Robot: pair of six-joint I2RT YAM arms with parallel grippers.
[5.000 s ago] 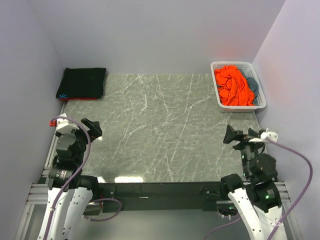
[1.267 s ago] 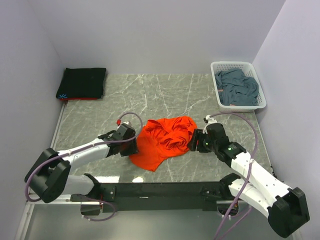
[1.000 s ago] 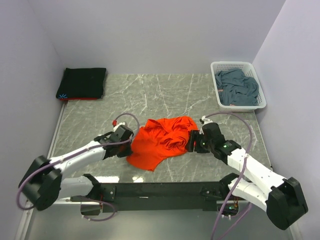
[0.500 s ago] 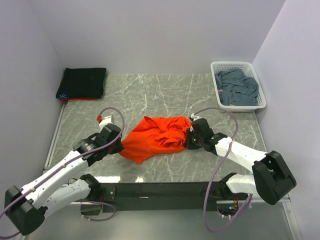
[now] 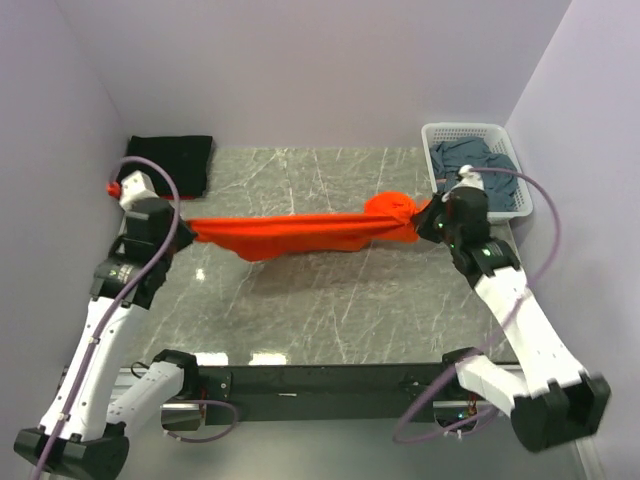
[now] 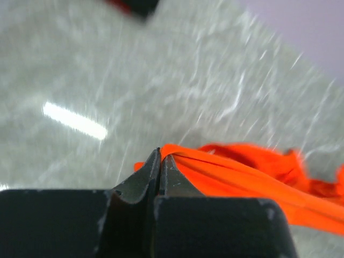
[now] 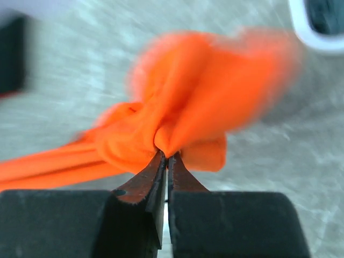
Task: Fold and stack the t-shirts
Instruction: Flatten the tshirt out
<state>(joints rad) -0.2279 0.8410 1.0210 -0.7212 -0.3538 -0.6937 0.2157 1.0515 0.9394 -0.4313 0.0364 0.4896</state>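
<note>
Here the orange t-shirt (image 5: 300, 232) is pulled out into a long, narrow band across the far half of the marble-patterned bench (image 5: 330, 310), running from left to right between the two arms. The left claw (image 5: 186, 228) is pinched together on the band's left end. In the left wrist view its fingertips (image 6: 153, 164) meet with a fold of orange cloth caught between them, and the rest of the shirt trails away to the right. The right claw (image 5: 428, 222) is clamped on the right end, where the cloth bunches into a rounded lump just near the white lattice basket (image 5: 522, 196). The right wrist view shows its tips closed on a gathered fold, with the lump of cloth swelling beyond them; that view is blurred.

The band sags a little left of the middle, where a loose flap hangs lower. Whether that flap touches the bench cannot be told.

The black t-shirt (image 5: 172, 160) lies folded flat at the far left corner, just beyond the left arm and well apart from the basket. The blue-grey t-shirt (image 5: 466, 156) lies crumpled inside the basket, which stands at the far right corner against the wall.
</note>
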